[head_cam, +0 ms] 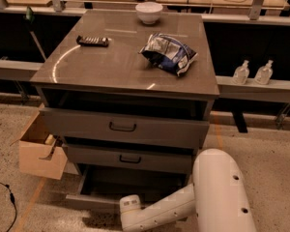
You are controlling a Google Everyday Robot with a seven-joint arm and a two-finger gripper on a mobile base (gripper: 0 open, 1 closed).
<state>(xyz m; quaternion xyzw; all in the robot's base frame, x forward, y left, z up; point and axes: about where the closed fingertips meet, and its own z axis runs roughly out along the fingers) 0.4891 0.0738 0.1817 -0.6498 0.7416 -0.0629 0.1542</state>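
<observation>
A grey cabinet (87,76) with three drawers stands in the middle. Its top drawer (123,126) and middle drawer (129,158) are slightly out, and the bottom drawer (101,190) is pulled out further. On the cabinet top lie a blue and silver snack bag (168,53), a white bowl (149,12) at the back and a flat black object (93,41) at the left. My white arm (183,204) reaches from the lower right towards the bottom drawer. Its end (130,206) sits just in front of that drawer. The gripper itself is in view.
An open cardboard box (38,146) sits on the floor left of the cabinet. Two clear bottles (253,72) stand on a ledge to the right. A black cable (7,202) lies on the speckled floor at the lower left. Workbenches run along the back.
</observation>
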